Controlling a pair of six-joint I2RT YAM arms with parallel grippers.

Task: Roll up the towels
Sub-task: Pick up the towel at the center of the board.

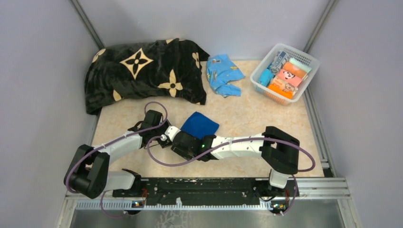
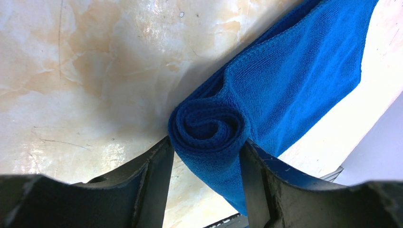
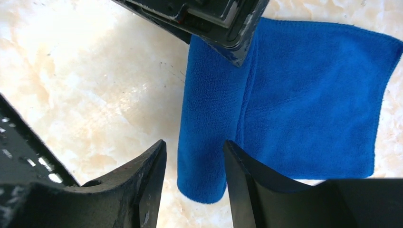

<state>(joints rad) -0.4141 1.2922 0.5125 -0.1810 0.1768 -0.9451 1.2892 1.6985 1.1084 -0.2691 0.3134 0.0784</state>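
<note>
Left tool is clamped on the rolled-up end of the royal-blue towel, one finger on each side of the spiral and both pressed into the terry. The left wrist view shows the roll end-on, a neat little swirl, with the rest of the cloth running off flat across the table. Behind that arm, at the back left, the black blanket with cream flowers sits in a heap against the wall.

The towel lies around the middle of the table, a bit toward the front. Both arms meet over its rolled edge, and most of it is lying flat.

Right tool reaches in from the right and sits at the other end of the same roll. Its fingers are apart and straddle the tube of cloth. One finger looks to be right against it, but there's a sliver of bare table between the other finger and the roll, so no real squeeze there.

Further right at the back, a crumpled light-blue towel with small prints lies just beside the blanket. In the back right corner there's a white basket packed with rolled cloths in turquoise, orange and pink, well apart from the blue towel.
</note>
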